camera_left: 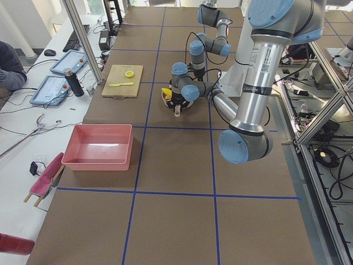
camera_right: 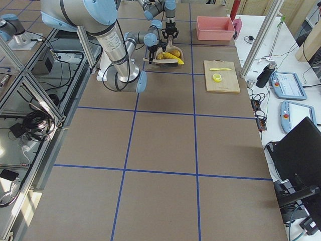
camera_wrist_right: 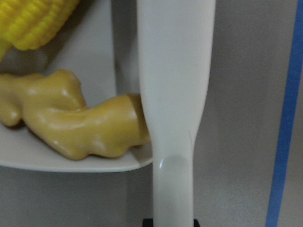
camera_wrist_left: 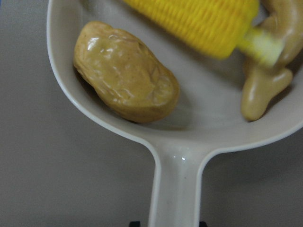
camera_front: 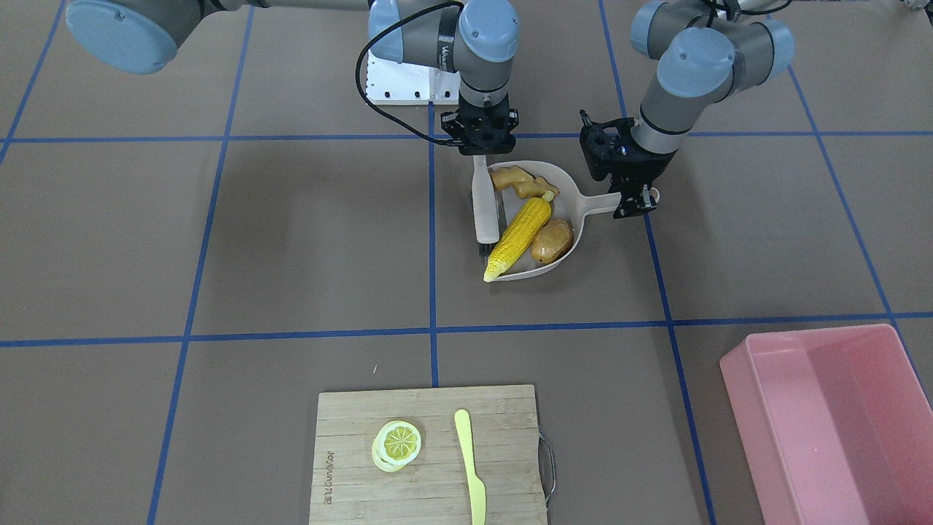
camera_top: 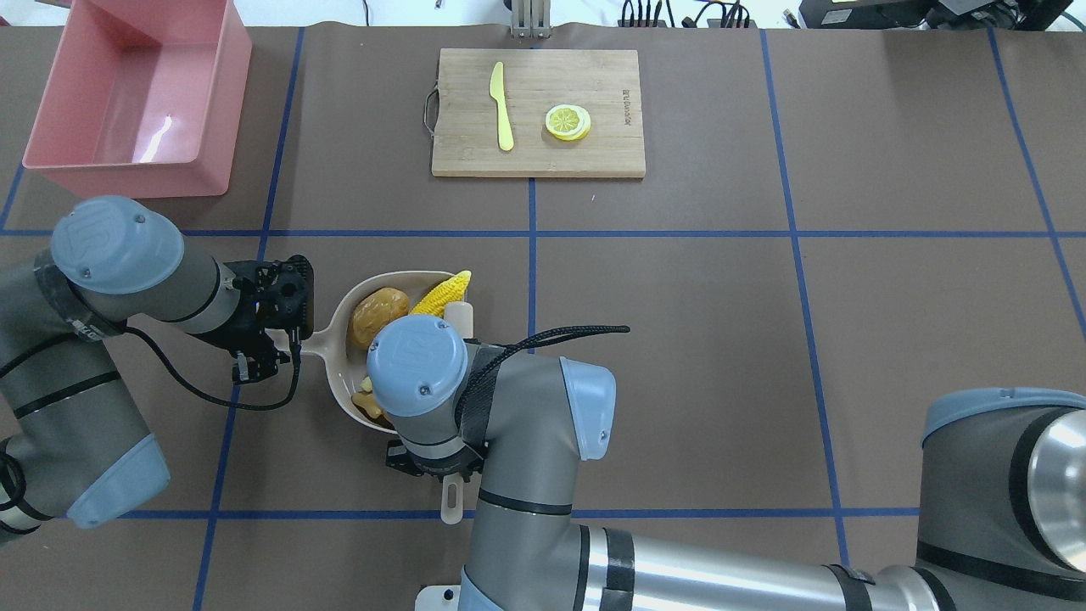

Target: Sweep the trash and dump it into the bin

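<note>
The trash lies in a beige dustpan (camera_front: 567, 179): the corn cob (camera_front: 519, 237) diagonally, with its tip over the open lip, the potato (camera_front: 552, 240) beside it, and the ginger root (camera_front: 517, 182) at the near side. My left gripper (camera_front: 635, 203) is closing on the dustpan's handle (camera_wrist_left: 177, 189). My right gripper (camera_front: 485, 149) is shut on a white brush (camera_front: 482, 208), which stands along the pan's side touching the ginger (camera_wrist_right: 80, 127). The pink bin (camera_top: 136, 102) stands empty at the table's far left corner, well away from the pan.
A wooden cutting board (camera_top: 539, 157) at the far middle holds a lemon slice (camera_top: 568, 121) and a pale yellow knife (camera_top: 502, 106). Blue tape lines cross the brown table. A person's sleeve (camera_left: 8, 66) shows beside tablets at a side desk.
</note>
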`<state>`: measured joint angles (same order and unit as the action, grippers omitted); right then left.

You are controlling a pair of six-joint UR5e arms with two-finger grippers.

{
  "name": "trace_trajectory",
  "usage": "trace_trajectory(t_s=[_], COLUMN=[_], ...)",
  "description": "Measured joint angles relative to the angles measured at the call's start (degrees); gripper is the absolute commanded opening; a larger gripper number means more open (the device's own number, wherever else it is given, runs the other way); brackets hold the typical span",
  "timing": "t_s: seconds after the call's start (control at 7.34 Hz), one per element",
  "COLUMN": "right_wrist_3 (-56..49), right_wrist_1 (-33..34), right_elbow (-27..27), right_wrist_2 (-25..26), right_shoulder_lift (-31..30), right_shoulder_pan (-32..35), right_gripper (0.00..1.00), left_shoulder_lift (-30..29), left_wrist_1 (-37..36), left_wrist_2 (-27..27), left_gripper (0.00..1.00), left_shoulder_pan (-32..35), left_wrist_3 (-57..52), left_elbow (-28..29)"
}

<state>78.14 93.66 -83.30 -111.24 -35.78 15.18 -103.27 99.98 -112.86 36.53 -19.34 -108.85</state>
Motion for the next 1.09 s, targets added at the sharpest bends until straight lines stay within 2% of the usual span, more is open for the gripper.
trace_trajectory(t_s=[0.27, 0.54, 0.82, 1.09], right_wrist_3=[2.39, 2.66, 2.04, 0.77], right_wrist_1=[-2.46, -1.74, 5.23, 15.44], right_elbow=[-0.28, -2.0, -8.23, -17.67], right_wrist_2=[-0.82, -2.51, -4.94, -6.17], right_shoulder_lift=[0.21, 0.11, -0.15, -1.31], right_shoulder_pan=[-0.51, 0.08, 1.95, 4.28], right_gripper=[0.0, 0.0, 0.0, 0.0], left_shoulder_lift=[0.0, 0.01, 0.03, 0.13], left_wrist_1=[-0.06, -0.1, 0.22, 0.42], left_wrist_2=[-0.31, -1.05, -2.33, -3.18], left_gripper=[0.19, 0.17, 0.03, 0.0], left_shoulder_pan=[0.09, 0.33, 0.61, 0.9], left_wrist_3=[0.0, 0.0, 0.04, 0.12], left_elbow=[-0.1, -0.32, -0.38, -0.4])
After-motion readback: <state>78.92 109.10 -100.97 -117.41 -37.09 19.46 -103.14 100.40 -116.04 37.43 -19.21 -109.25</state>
